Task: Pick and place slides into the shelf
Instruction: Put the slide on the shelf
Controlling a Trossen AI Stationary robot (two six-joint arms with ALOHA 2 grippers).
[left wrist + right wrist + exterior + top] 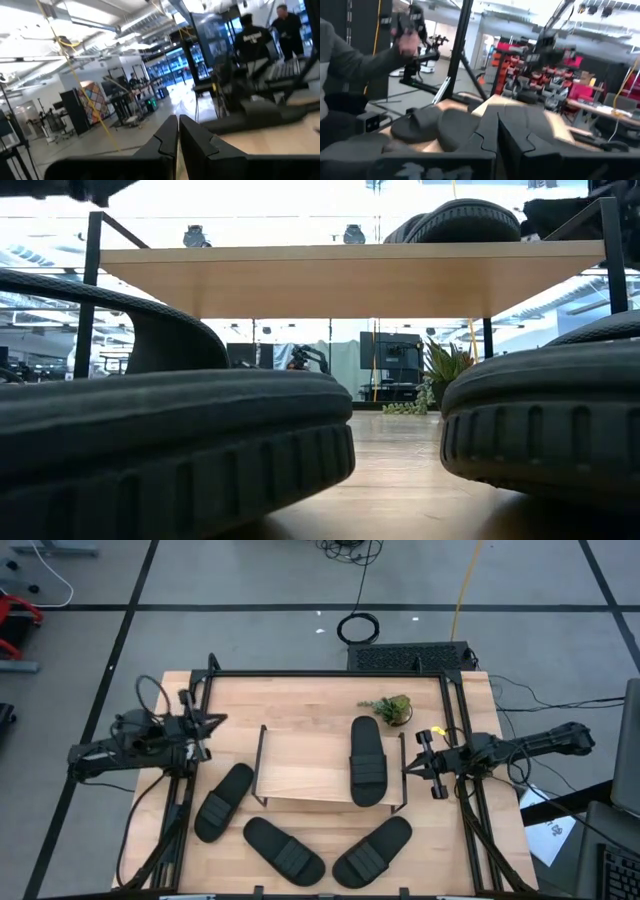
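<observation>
Overhead, the wooden table (pixel 300 695) stood on a grey floor crossed by dark lines, with a small green plant (pixel 390 708) near its far edge. One black slide (pixel 368 760) with a ribbed strap lay on the shelf (pixel 300 765); three more slides (pixel 224 802) (pixel 284 849) (pixel 372 851) lay on the table in front. The left gripper (pixel 207 727) and the right gripper (pixel 412 766), each beside the shelf, had fingers pressed together, holding nothing.

Shelf (pixel 300 755) top: left half bare, right half taken by one slide (pixel 368 760). Three slides (pixel 290 848) crowd the desk (pixel 300 700) along its near side. Small plant (pixel 390 708) near the far right corner.
</observation>
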